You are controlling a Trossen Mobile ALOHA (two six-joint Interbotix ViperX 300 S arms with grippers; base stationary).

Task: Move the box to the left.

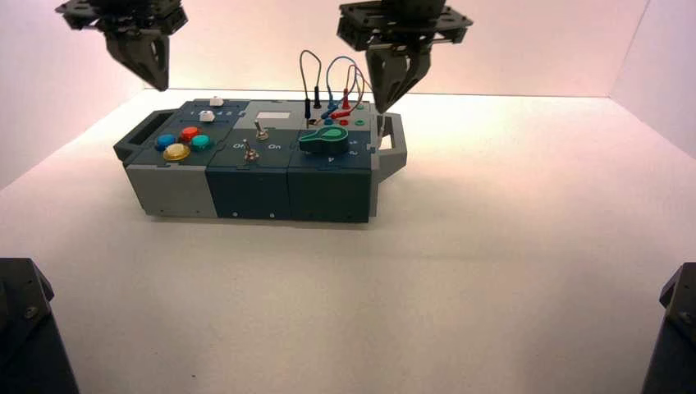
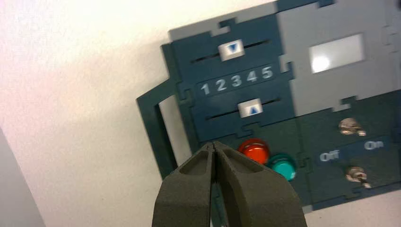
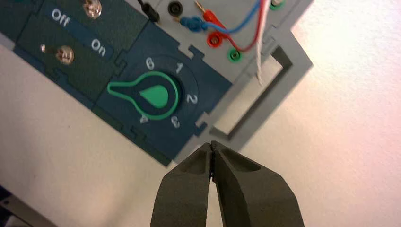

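Note:
The long dark-blue and grey box (image 1: 246, 185) lies on the white table, left of centre, with a handle at each end. On top are round coloured buttons (image 1: 182, 141), two toggle switches (image 1: 254, 139), a green knob (image 1: 322, 139) and looped jumper wires (image 1: 332, 78). My right gripper (image 1: 384, 108) is shut and empty, hanging above the box's right handle (image 1: 394, 148); in the right wrist view it (image 3: 211, 144) sits beside that handle (image 3: 260, 90) and the knob (image 3: 151, 96). My left gripper (image 1: 161, 84) is shut and empty, above the box's left end, near the red button (image 2: 254, 150).
White walls enclose the table on the left, back and right. Bare table lies left of the box's left handle (image 1: 141, 135) and in front of the box. Two sliders (image 2: 231, 48) with numbers 1 to 5 show in the left wrist view.

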